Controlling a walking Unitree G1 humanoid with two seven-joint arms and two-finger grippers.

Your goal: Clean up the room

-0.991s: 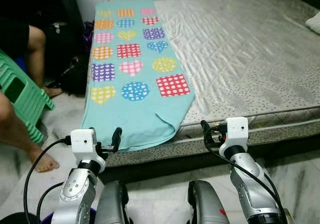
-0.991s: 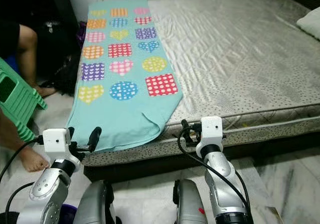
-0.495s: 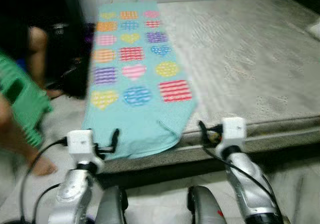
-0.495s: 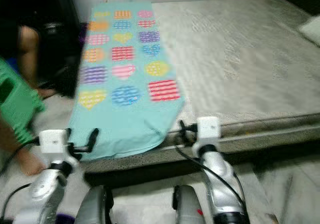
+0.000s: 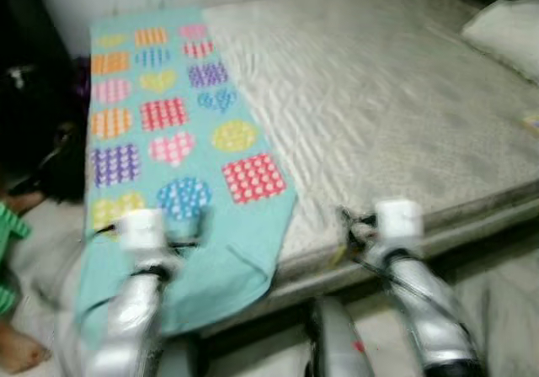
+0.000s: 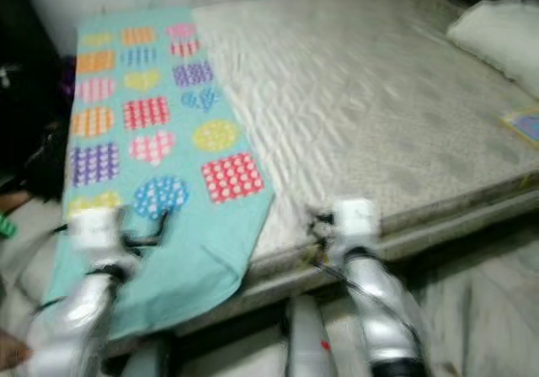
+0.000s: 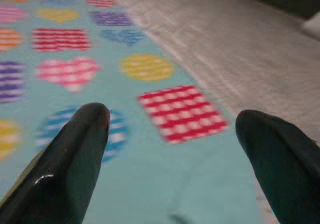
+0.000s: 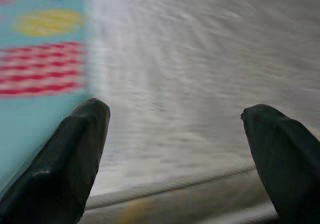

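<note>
A turquoise blanket (image 5: 160, 124) patterned with coloured hearts, circles and squares lies along the left side of a bare grey mattress (image 5: 379, 99), its near end drooping over the bed's front edge. My left gripper (image 7: 172, 126) is open and hovers over the blanket's near end. My right gripper (image 8: 175, 119) is open too, held just above the mattress front edge, beside the blanket's right border. Neither holds anything. The head views are blurred.
A white pillow (image 6: 497, 36) lies at the far right of the bed, with a small coloured item (image 6: 526, 124) near the right edge. A person's bare foot (image 5: 18, 356) and a green stool (image 5: 7, 225) are on the floor at left.
The view has swung to the right and nearer the bed: the blanket now sits further left, more of the pillow has come into sight, and both grippers are over the bed's edge.
</note>
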